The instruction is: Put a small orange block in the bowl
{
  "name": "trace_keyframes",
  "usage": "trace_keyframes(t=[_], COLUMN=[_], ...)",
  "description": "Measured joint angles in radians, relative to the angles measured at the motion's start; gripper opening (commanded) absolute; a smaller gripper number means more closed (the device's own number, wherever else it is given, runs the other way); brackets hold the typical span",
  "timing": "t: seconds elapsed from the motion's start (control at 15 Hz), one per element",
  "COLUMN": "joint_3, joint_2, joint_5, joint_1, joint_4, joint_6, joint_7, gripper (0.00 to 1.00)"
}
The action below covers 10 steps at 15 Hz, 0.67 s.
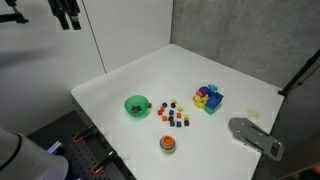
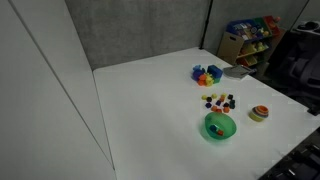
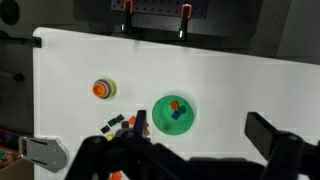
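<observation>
The bright green bowl (image 3: 159, 120) stands on the white table and holds a small orange block (image 3: 174, 105) beside a small blue one. It also shows in both exterior views (image 1: 128, 104) (image 2: 211, 130). Several tiny coloured cubes (image 3: 118, 124) lie next to it, also seen in both exterior views (image 1: 172, 114) (image 2: 220, 101). My gripper (image 3: 200, 128) is open and empty, high above the table, with the bowl between its fingers in the wrist view. In an exterior view the gripper (image 1: 66, 14) hangs at the top left, far from the bowl.
A small orange round cup (image 1: 167, 144) (image 2: 259, 113) (image 3: 103, 89) stands near the cubes. A pile of big colourful blocks (image 1: 208, 98) (image 2: 207, 73) is farther along. A grey flat object (image 1: 255, 137) (image 3: 40, 152) lies at the table edge.
</observation>
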Motion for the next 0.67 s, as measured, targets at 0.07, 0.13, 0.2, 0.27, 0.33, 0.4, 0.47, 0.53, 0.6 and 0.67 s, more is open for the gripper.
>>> trace_keyframes(t=[0.07, 0.13, 0.2, 0.27, 0.33, 0.4, 0.47, 0.53, 0.6, 0.67], joint_3=[-0.002, -0.005, -0.009, -0.014, -0.020, -0.026, -0.034, -0.042, -0.051, -0.060], joint_2=[0.014, 0.029, 0.046, 0.064, 0.084, 0.104, 0.127, 0.150, 0.172, 0.195], joint_5=[0.006, 0.013, 0.020, 0.025, 0.027, 0.028, 0.029, 0.029, 0.029, 0.029], joint_1=[0.000, 0.000, 0.000, 0.000, 0.000, 0.000, 0.000, 0.000, 0.000, -0.001], joint_4=[0.000, 0.000, 0.000, 0.000, -0.001, -0.002, -0.004, -0.009, -0.016, -0.026], joint_6=[0.033, 0.064, 0.097, 0.128, 0.160, 0.190, 0.223, 0.260, 0.298, 0.341], joint_7=[0.002, 0.004, 0.007, 0.009, 0.011, 0.013, 0.016, 0.018, 0.019, 0.022], gripper=[1.00, 1.00, 1.00, 1.00, 1.00, 1.00, 1.00, 1.00, 1.00, 1.00])
